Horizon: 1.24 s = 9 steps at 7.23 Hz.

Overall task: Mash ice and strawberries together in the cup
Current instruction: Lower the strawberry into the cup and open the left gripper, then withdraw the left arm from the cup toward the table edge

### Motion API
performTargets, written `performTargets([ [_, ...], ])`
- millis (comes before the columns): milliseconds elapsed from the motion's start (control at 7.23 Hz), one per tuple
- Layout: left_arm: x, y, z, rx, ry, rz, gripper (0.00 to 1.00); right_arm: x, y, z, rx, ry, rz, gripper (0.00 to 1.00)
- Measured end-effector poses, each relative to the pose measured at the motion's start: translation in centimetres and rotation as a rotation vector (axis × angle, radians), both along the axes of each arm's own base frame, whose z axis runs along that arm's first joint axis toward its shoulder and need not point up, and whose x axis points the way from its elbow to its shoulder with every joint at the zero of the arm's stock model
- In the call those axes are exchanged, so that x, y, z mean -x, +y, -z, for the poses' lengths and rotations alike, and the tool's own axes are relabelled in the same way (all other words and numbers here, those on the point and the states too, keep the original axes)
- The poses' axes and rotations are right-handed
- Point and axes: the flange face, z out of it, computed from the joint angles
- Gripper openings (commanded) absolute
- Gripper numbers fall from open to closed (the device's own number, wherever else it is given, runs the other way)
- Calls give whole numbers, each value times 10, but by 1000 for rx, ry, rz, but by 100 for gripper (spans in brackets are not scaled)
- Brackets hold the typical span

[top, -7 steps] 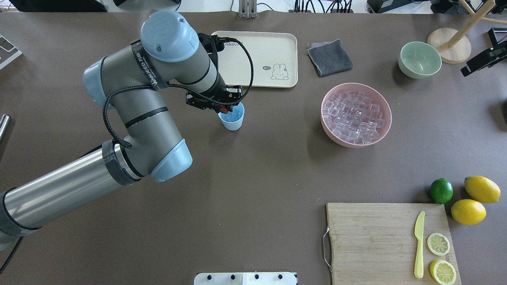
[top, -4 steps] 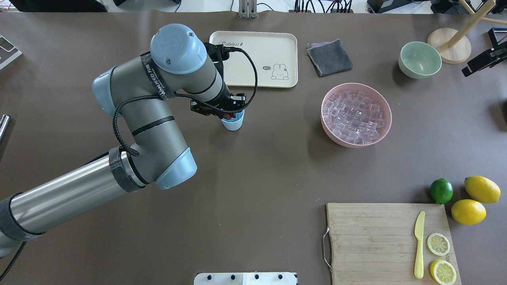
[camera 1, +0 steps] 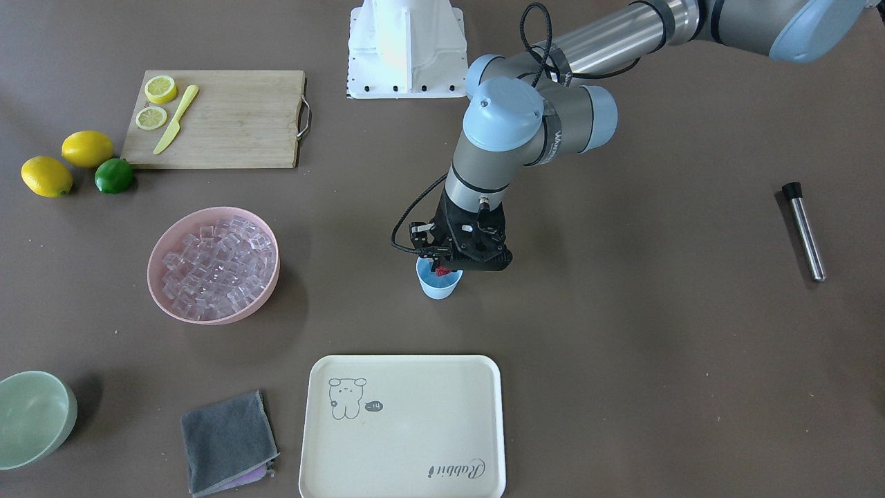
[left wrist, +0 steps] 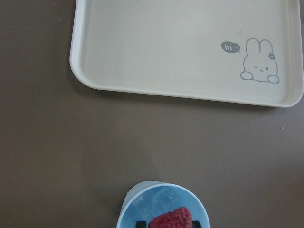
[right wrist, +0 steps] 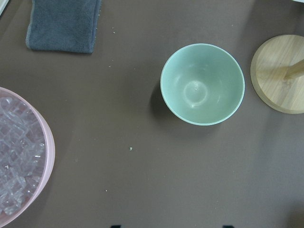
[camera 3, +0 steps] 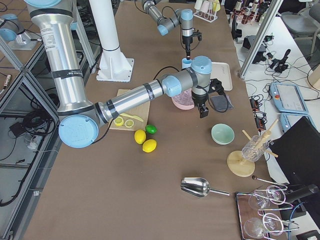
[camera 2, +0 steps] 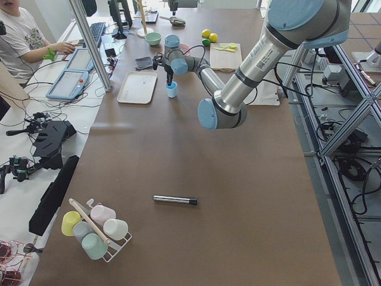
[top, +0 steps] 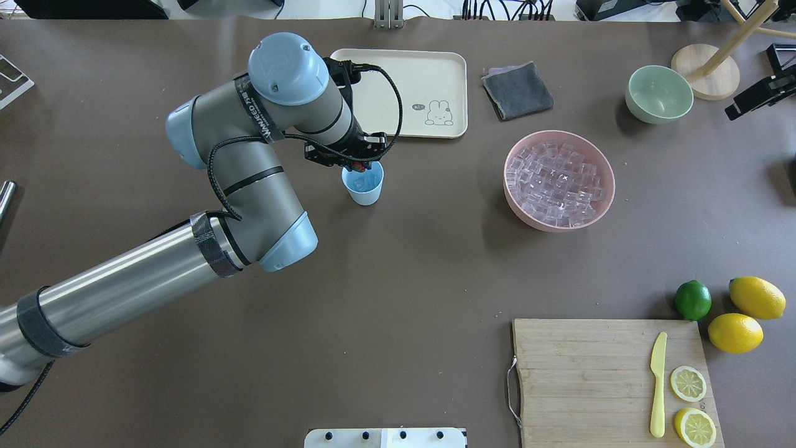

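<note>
Closest to the robot, off on its right, is the board [top: 591,373], with a yellow knife [top: 658,384] and two lemon slices [top: 688,383] on it. Just past its far right corner there are two lemons [top: 735,333] and a lime [top: 693,300], bunched together.

Mid-table is the interesting bit. The cup [top: 362,186] stands upright on the bare table with a few bits of ice [left wrist: 161,202] in the bottom. The left gripper [top: 356,163] hangs right over it, fingers pinched on the strawberry [left wrist: 172,219]. So the berry sits over the cup's mouth, not down in the ice. Can't really tell how high above the rim it is.

Well off to the cup's right is the pink bowl [top: 558,227], heaped with the rest of the ice. Way over on the robot's left a metal rod [camera 1: 805,232] with a black cap lies flat.

The right gripper [camera 3: 202,114] points down over the table between the pink bowl and the green bowl [right wrist: 203,84]. In its wrist view the two fingertips poke in at the bottom edge well apart, so it's spread and holding nothing.

Farthest out, left to right: the tray [top: 398,81] with a bunny drawing just beyond the cup, a grey cloth [top: 517,90], the green bowl and a wooden stand [top: 704,71].
</note>
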Motion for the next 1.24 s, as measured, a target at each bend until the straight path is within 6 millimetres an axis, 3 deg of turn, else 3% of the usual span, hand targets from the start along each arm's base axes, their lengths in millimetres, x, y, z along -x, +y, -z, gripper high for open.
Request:
performTargets([
  [138, -1, 1, 0, 0, 1, -1, 90, 0, 0, -1, 1, 0, 0, 77],
  [415, 5, 0, 5, -6, 11, 4, 90, 0, 1, -1, 0, -1, 0, 77],
  [553, 22, -7, 5, -7, 18, 21, 90, 0, 1, 0, 0, -1, 0, 77],
  [691, 53, -20, -8, 9, 23, 41, 90, 0, 1, -1, 1, -1, 1, 77],
  [830, 99, -37, -36, 46, 28, 54, 90, 0, 1, -1, 1, 0, 1, 77],
  [968, 156, -57, -73, 74, 25, 57, 90, 0, 0, 0, -2, 0, 0, 77],
  [1245, 284, -92, -173, 88, -24, 62, 90, 2, -2, 3, -7, 0, 2, 77],
])
